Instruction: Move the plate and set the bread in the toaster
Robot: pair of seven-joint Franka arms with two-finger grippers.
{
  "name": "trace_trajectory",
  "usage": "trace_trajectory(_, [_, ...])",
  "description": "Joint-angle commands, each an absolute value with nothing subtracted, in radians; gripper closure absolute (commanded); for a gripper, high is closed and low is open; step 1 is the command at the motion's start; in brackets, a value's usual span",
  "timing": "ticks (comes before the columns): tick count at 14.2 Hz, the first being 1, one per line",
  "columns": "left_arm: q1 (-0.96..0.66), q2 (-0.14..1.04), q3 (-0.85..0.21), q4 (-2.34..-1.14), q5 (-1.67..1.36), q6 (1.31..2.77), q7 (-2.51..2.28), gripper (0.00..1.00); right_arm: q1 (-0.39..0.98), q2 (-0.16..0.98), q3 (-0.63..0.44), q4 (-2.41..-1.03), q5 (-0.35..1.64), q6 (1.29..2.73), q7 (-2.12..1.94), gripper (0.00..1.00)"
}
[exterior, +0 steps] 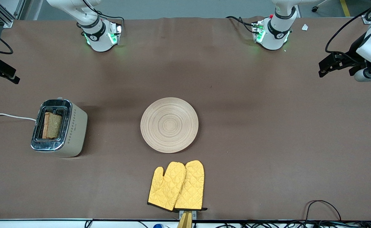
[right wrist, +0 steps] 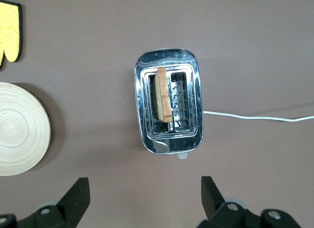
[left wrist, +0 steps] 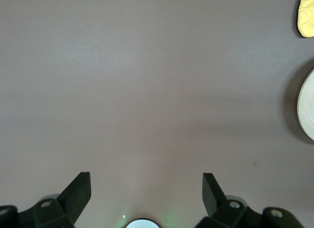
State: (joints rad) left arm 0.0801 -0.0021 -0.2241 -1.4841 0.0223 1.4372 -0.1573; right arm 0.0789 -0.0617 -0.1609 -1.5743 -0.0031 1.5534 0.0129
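One bread (exterior: pixel 52 125) slice stands upright in the toaster (exterior: pixel 59 128) slot, lengthwise; both hands spread, empty.

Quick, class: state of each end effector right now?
Left end effector: open, holding nothing, over bare table.
Right end effector: open, holding nothing, above the toaster.

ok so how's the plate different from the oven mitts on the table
The plate is round, pale wood with ring grooves; the oven mitts are bright yellow quilted fabric with dark edging. The plate is a single piece, the mitts a pair overlapping. The mitts lie nearer the front camera. Both lie flat on the table, untouched.
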Motion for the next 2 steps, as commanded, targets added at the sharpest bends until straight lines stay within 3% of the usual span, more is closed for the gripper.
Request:
trace_trajectory(1, [0.083, -0.011, -0.224, -1.476, 0.026, 1.422, -0.143, 0.0, 0.067, -0.058, -0.147, -1.526, 0.021, 1.505, 0.006, 0.0])
trace_trajectory(2, [0.083, -0.011, -0.224, -1.476, 0.023, 1.424, -0.143, 0.0, 0.067, -0.058, -0.149, -1.523, 0.018, 1.487, 0.011, 0.0])
